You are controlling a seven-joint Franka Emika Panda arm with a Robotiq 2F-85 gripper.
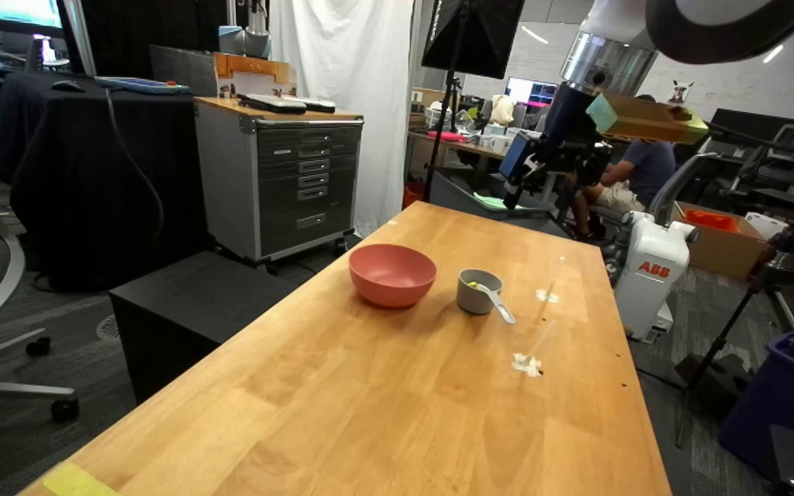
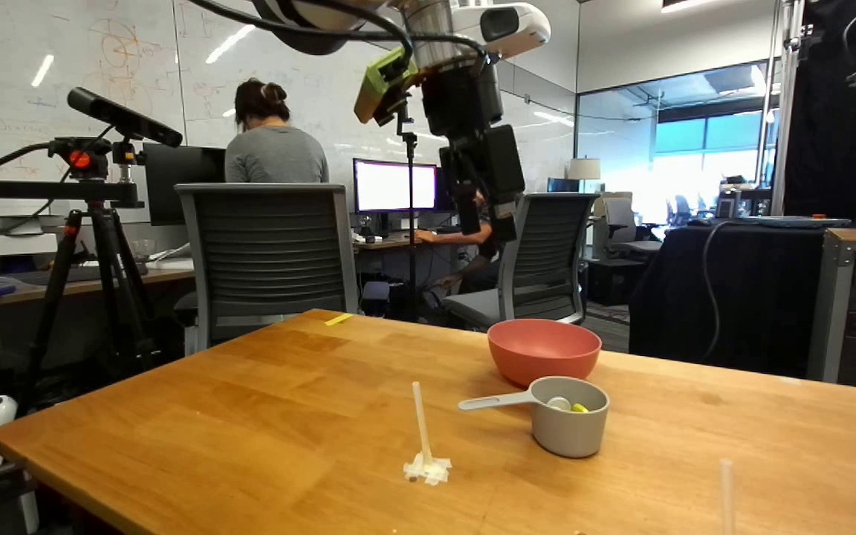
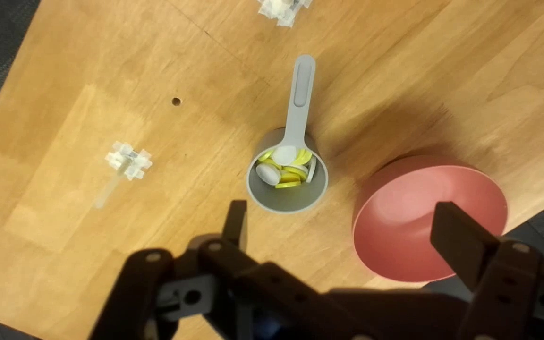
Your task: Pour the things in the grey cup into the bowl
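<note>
The grey cup (image 1: 471,303) stands upright on the table with its handle sticking out; it shows in both exterior views (image 2: 569,432) and the wrist view (image 3: 288,200). The things are several small yellow and white discs inside it, seen in the wrist view (image 3: 291,175) and an exterior view (image 2: 579,408). The pink-red bowl (image 1: 391,284) stands beside the cup, apart from it (image 2: 545,355). In the wrist view the bowl (image 3: 404,236) looks empty. My gripper (image 3: 340,212) is open and empty, high above the table in both exterior views (image 2: 486,227).
Thin pale sticks stand on white tape patches on the table (image 2: 426,468), near the cup; a tape patch also shows in the wrist view (image 3: 129,160). A black box (image 1: 197,296) stands beside the table edge. A grey bin (image 1: 486,200) is beyond the table's far end.
</note>
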